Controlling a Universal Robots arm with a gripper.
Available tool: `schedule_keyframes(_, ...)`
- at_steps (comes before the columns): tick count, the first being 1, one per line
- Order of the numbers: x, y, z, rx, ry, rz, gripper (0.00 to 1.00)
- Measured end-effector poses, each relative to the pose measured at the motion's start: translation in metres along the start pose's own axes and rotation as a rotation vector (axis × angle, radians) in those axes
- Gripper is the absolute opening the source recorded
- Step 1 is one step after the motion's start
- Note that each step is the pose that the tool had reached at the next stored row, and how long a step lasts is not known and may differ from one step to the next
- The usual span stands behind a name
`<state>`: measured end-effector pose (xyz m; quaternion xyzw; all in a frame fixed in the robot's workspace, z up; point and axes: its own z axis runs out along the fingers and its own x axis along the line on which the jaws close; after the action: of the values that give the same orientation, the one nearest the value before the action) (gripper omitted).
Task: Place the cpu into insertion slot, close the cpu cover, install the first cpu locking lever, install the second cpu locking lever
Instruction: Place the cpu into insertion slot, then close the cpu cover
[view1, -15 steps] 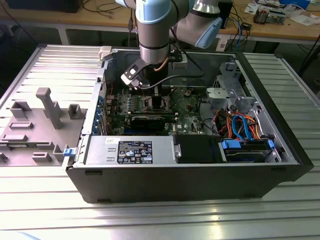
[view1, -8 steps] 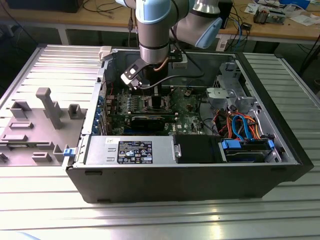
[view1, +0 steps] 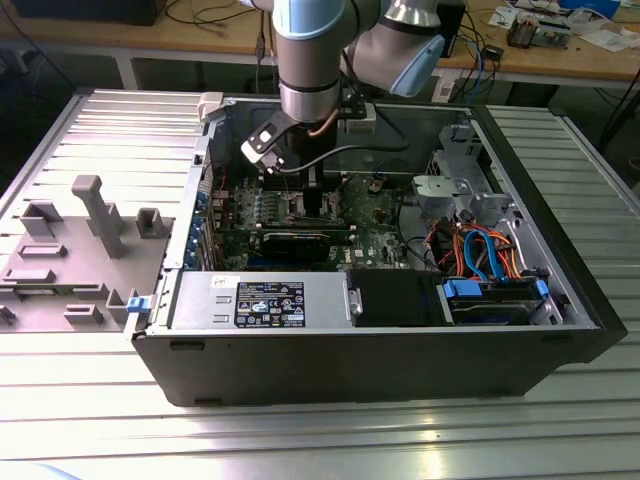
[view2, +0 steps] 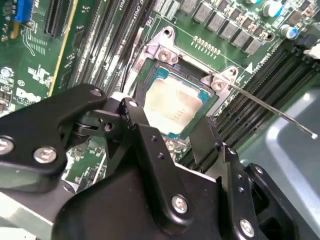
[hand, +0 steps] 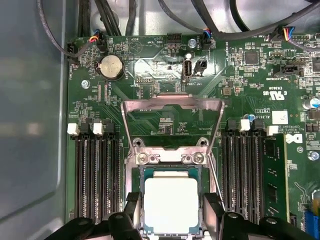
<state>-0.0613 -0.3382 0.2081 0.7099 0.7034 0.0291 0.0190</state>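
The arm (view1: 312, 95) was a silver-grey tube with pale blue caps (view1: 415, 62) over its joints; its wrist end was a plain metal cylinder with a dark lower edge; a small black-and-white box (view1: 262, 142) was fixed to the wrist; a black cable (view1: 345, 152) looped out below it, with a thin copper-coloured lead (view1: 325, 125) beside it; the gripper (hand: 171, 210) was matt black in both wrist views; in the second wrist view it was built of flat, round-ended links (view2: 50, 135) pinned one over another; bright silver screws (view2: 180, 204) sat at the pivots, and smaller dark ones dotted the links; the fingers (hand: 212, 207) were narrow black bars.
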Motion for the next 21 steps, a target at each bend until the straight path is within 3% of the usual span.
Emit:
schedule_keyframes(2, 0.0001, 0.0006, -0.0017, 0.0077, 0.0, 0.0, 0.6)
schedule_keyframes(6, 0.0001, 0.0012, -0.0025, 0.0163, 0.0004, 0.0, 0.35)
schedule_keyframes(7, 0.0001, 0.0012, -0.0025, 0.018, 0.0005, 0.0, 0.35)
schedule_keyframes(8, 0.0001, 0.0012, -0.0026, 0.0183, 0.0005, 0.0, 0.23)
schedule_keyframes(9, 0.0, 0.0012, -0.0026, 0.0185, 0.0004, 0.0, 0.17)
schedule_keyframes(10, 0.0, 0.0012, -0.0026, 0.0187, 0.0004, 0.0, 0.17)
schedule_keyframes(11, 0.0, 0.0012, -0.0026, 0.0188, 0.0004, 0.0, 0.11)
schedule_keyframes(16, 0.0, 0.0012, -0.0026, 0.0195, 0.0004, 0.0, 0.11)
schedule_keyframes(18, 0.0, 0.0013, -0.0025, 0.0261, 0.0004, 0.0, 0.11)
schedule_keyframes(21, 0.0001, 0.0014, -0.003, 0.0261, 0.0005, 0.0, 0.11)
